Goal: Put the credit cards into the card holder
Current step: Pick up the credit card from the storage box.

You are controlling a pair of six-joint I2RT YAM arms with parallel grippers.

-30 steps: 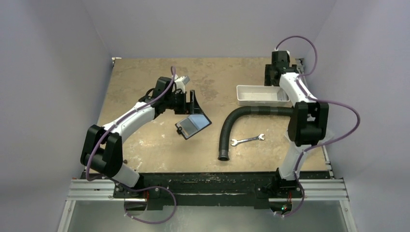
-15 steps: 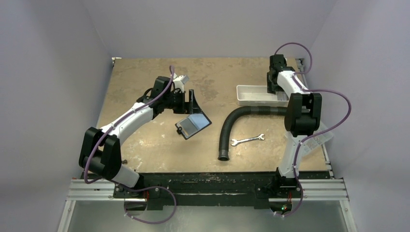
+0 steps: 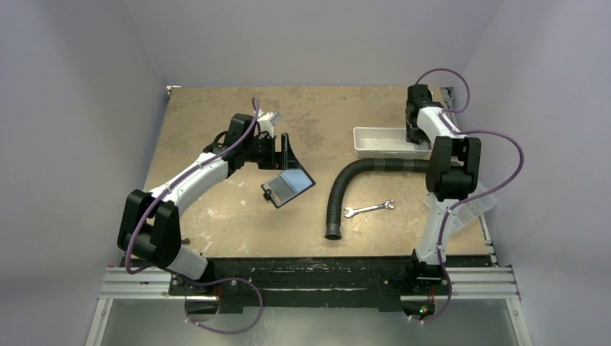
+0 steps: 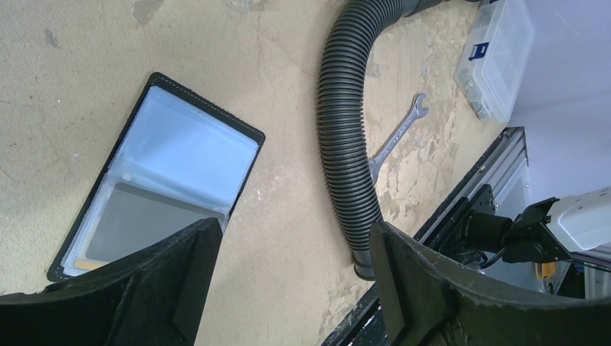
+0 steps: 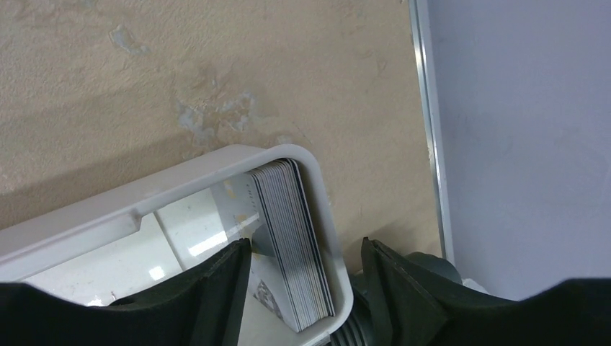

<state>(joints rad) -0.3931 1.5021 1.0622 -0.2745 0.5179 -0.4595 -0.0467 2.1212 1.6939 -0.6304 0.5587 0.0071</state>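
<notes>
The card holder (image 3: 287, 186) lies open on the table, a black wallet with a clear, shiny inner pocket (image 4: 180, 155). A grey card (image 4: 148, 223) shows behind its lower window. My left gripper (image 3: 292, 160) hangs open just above the holder's far end, holding nothing (image 4: 295, 288). A stack of credit cards (image 5: 292, 238) stands on edge at the right end of the white tray (image 5: 144, 198). My right gripper (image 5: 306, 288) is open and straddles that end. One finger is inside the tray beside the stack, the other outside the tray wall.
A black corrugated hose (image 3: 344, 186) curves from the tray (image 3: 375, 150) toward the near edge. A silver wrench (image 3: 369, 209) lies beside it. A clear compartment box (image 3: 477, 204) sits at the right edge under the right arm. The table's back right corner borders the wall.
The right arm has drawn its wrist forward and down onto the tray's right end, uncovering the clear box, and its jaws have narrowed. The left arm and the holder have not moved.
</notes>
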